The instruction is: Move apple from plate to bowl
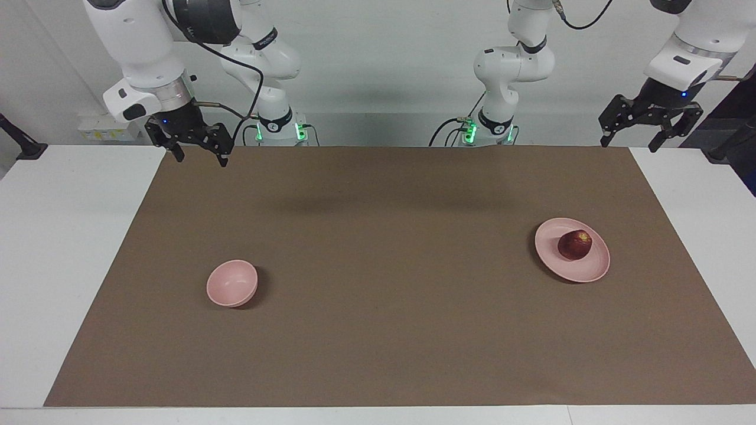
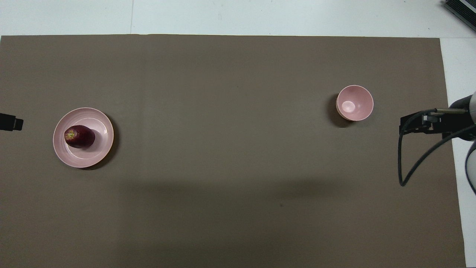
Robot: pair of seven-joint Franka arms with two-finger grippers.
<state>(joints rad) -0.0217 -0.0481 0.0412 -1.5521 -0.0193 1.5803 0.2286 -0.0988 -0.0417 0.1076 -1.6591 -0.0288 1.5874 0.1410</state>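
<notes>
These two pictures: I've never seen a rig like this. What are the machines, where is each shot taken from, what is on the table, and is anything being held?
Two white robot arms stand at a table covered by a brown mat. One picture faces them from across the table; the other looks down from above their end. On the mat, a dark red apple sits on a pink plate toward the left arm's end; an empty pink bowl stands toward the right arm's end. The left gripper hangs open over that end's mat corner, the right gripper open over the other corner. Neither holds anything.

Dark red apple point(image 1: 575, 245), seemingly yellowish patch; pale pink plate point(image 1: 598, 267), bowl point(image 1: 231, 284); brown mat point(image 1: 390, 236).
</notes>
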